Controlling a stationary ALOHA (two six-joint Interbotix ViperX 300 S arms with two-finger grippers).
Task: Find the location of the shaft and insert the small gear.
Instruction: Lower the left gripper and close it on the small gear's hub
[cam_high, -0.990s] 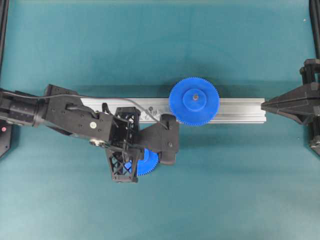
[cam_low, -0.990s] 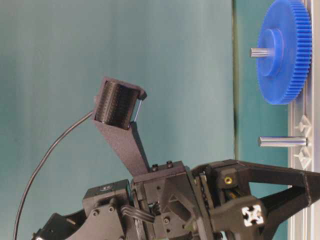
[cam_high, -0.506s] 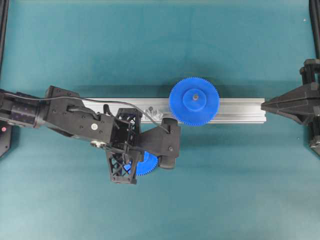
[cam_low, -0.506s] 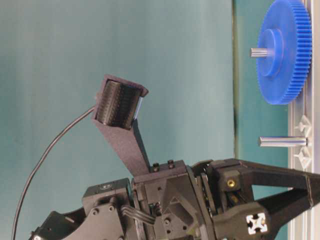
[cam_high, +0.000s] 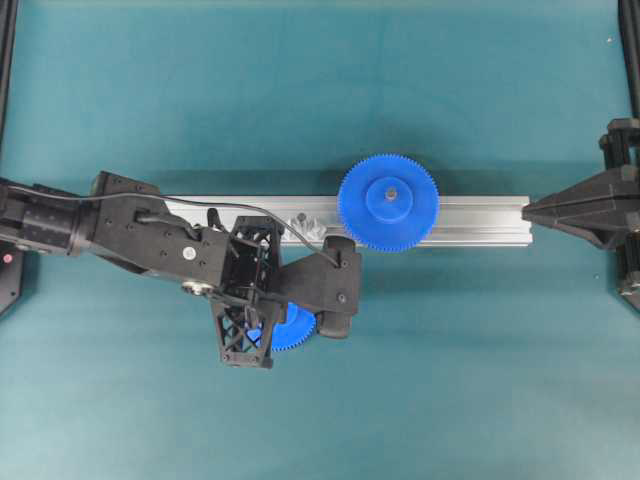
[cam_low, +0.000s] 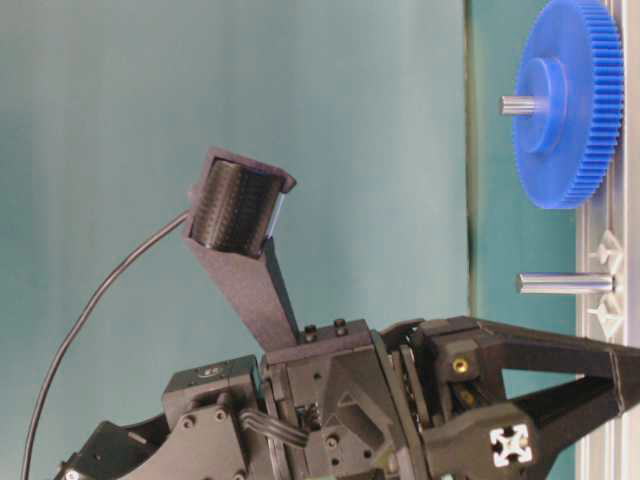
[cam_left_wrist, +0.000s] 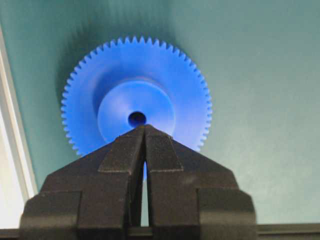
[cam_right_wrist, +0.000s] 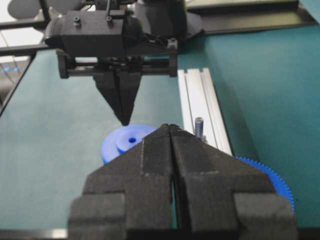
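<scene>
Two gears are in view, and yours is the small gear (cam_left_wrist: 136, 102), lying flat on the teal table (cam_high: 450, 380) just on the near side of the aluminium rail (cam_high: 480, 222), hub up and bore showing. Your left gripper (cam_left_wrist: 145, 131) hangs right over that hub with its jaws pressed together and nothing between them; the right gripper (cam_right_wrist: 170, 131) waits off the rail's far end, jaws likewise closed and empty. The shaft (cam_right_wrist: 199, 125) stands upright on the rail, beside the large gear (cam_high: 388, 202) already seated there. Expect the gear to be light, rigid plastic, probably slick on the faces. You would likely do best to open up and pinch the raised hub, or span the toothed rim; either keeps it level for the pin. A tilted grip could jam the bore.
</scene>
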